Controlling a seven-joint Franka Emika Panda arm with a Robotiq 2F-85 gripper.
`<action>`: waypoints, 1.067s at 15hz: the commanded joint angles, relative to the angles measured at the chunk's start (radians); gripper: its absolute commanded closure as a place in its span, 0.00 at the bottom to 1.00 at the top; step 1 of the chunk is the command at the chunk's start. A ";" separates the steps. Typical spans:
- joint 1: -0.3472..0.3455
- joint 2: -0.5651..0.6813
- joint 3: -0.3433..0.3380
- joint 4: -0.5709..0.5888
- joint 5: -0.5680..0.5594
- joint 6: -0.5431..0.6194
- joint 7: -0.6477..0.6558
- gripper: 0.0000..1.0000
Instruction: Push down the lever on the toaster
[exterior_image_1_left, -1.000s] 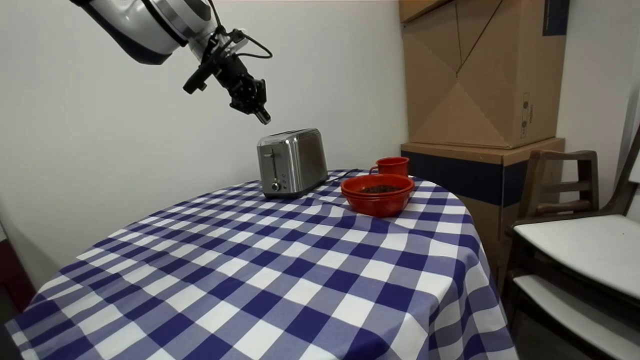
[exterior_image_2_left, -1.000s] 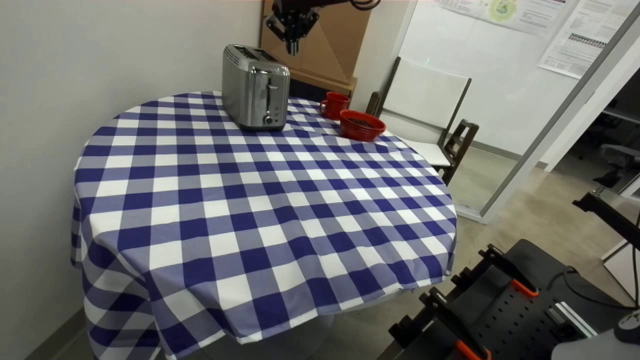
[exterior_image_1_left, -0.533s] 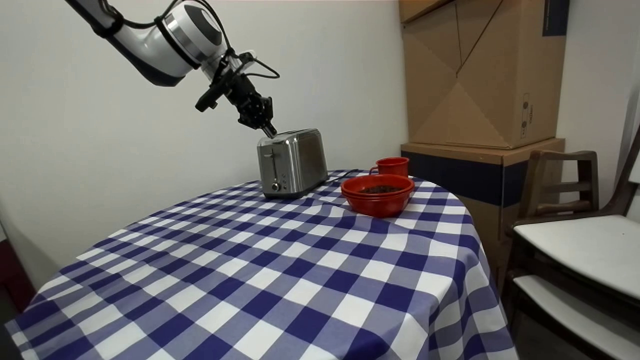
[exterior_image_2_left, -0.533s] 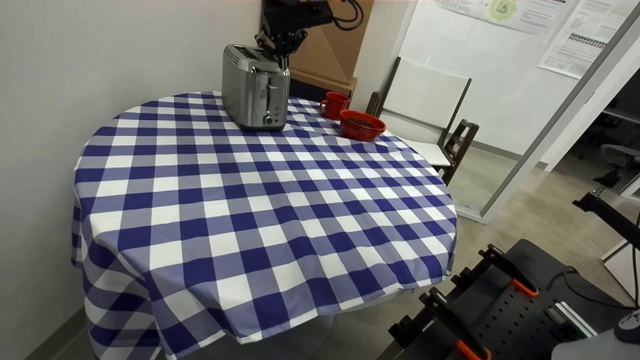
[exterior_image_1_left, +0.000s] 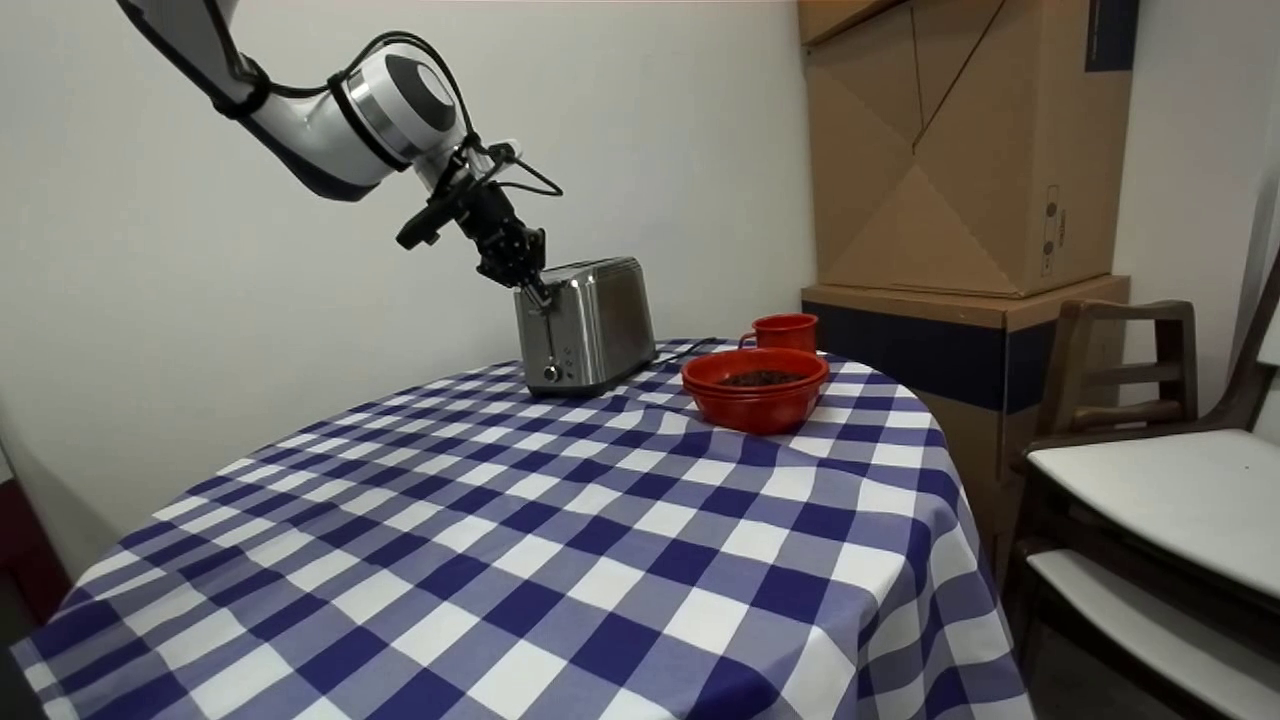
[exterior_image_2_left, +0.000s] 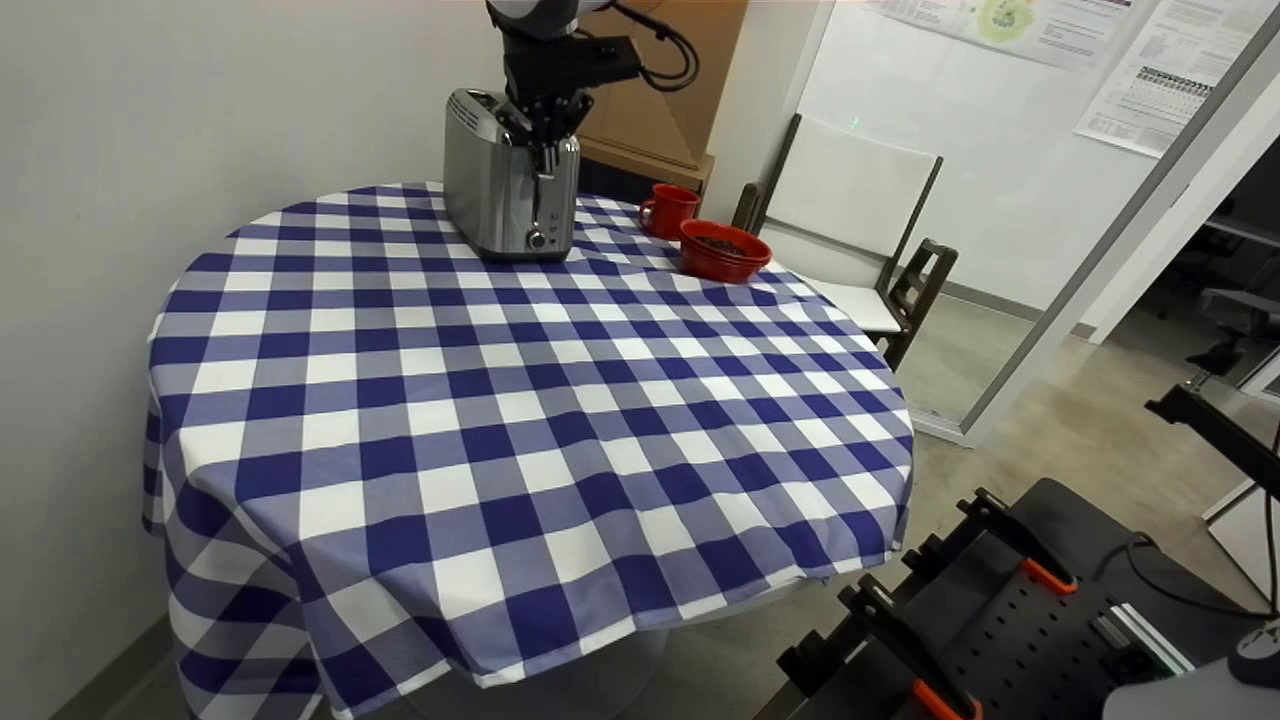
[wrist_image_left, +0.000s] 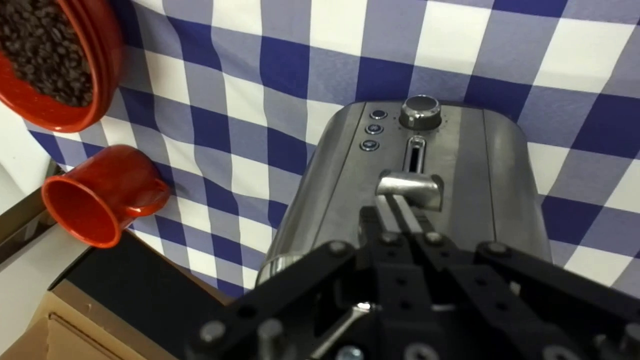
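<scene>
The silver brushed-metal toaster stands upright on the checked tablecloth in both exterior views (exterior_image_1_left: 615, 325) (exterior_image_2_left: 488, 195), and fills the middle of the wrist view (wrist_image_left: 462, 160). Its lever is a wide metal tab (wrist_image_left: 410, 184), near the top of the front slot; it also shows in an exterior view (exterior_image_2_left: 544, 178). My gripper (wrist_image_left: 391, 197) is shut with nothing between its two fingers. Its tips are at the lever's upper edge, left of its middle in the wrist view; I cannot tell for sure if they touch. In both exterior views the gripper (exterior_image_1_left: 541, 299) (exterior_image_2_left: 547, 166) tilts down over the toaster's front top edge.
A red mug (wrist_image_left: 107, 192) and stacked red bowls (wrist_image_left: 107, 65) with dark beans stand beside the toaster, also seen in an exterior view (exterior_image_1_left: 757, 395). A wall is behind the toaster. Cardboard boxes (exterior_image_1_left: 960, 160) and a chair (exterior_image_1_left: 1160, 480) stand beyond the table (exterior_image_1_left: 560, 540).
My gripper has moved down from above the toaster to the lever in front of its top edge. The lever shows no clear movement. The toaster, mug and bowls have not moved.
</scene>
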 joint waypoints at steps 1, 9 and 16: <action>0.002 0.081 -0.004 0.116 0.057 -0.065 -0.054 1.00; -0.004 0.238 -0.009 0.249 0.077 -0.160 -0.085 1.00; -0.011 0.283 0.001 0.342 0.090 -0.261 -0.120 0.99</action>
